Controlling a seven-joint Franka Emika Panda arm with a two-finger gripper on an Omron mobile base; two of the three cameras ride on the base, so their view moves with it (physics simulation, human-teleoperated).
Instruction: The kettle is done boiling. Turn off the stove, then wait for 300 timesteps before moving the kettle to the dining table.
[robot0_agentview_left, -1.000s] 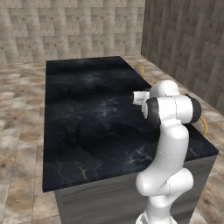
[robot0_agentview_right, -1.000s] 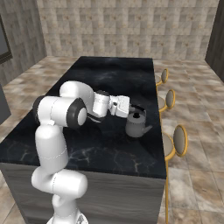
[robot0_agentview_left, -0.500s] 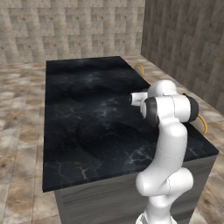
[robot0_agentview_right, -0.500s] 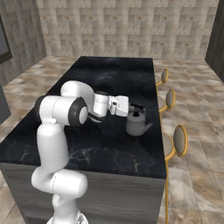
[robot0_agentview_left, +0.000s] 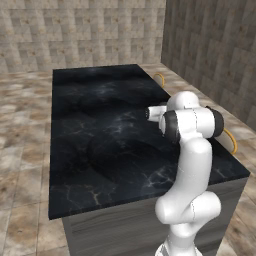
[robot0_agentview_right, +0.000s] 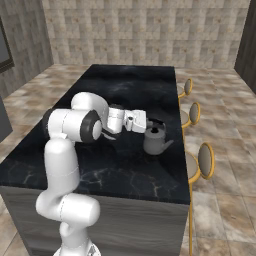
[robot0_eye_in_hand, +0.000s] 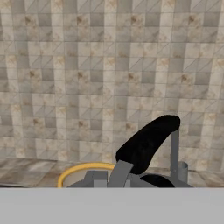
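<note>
The small grey kettle (robot0_agentview_right: 155, 142) stands near the right edge of the dining table (robot0_agentview_right: 125, 90), a black marble-topped island (robot0_agentview_left: 100, 130). Whether its base touches the top or hangs just above it, I cannot tell. My gripper (robot0_agentview_right: 150, 122) reaches in level from the left and is shut on the kettle's thin black arched handle. In the hand view that handle (robot0_eye_in_hand: 148, 142) rises slantwise right in front of my gripper (robot0_eye_in_hand: 109, 176), with the kettle's grey spout beside it. The stove is out of view.
Yellow-rimmed stools (robot0_agentview_right: 206, 160) (robot0_agentview_right: 194, 113) line the table's right side, close beyond the kettle; one shows as a yellow ring (robot0_eye_in_hand: 83, 168) in the hand view. A tiled wall stands behind. My own arm blocks the kettle in the left base view.
</note>
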